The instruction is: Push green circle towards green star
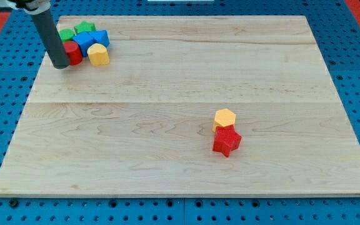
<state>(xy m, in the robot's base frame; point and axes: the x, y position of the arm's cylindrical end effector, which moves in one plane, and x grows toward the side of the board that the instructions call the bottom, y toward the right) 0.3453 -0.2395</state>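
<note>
At the view's left, my tip rests on the table, touching or just beside the left face of a red block. This arm carries no claw, only a rod, so there is nothing to open, close or grip.

The green circle lies just above my tip in the view, partly hidden behind the rod (its shape is hard to confirm). The green star sits just to its right, near or touching it.

The risk, as I judge it, comes from the crowding. A blue block and a yellow block are packed against the red one, so any push from where my tip stands would likely drive the red block into the cluster and scatter it. The star also sits near the table's top edge, and a hard shove could carry it off.

Far to the right, a yellow hexagon and a red star are well clear.
</note>
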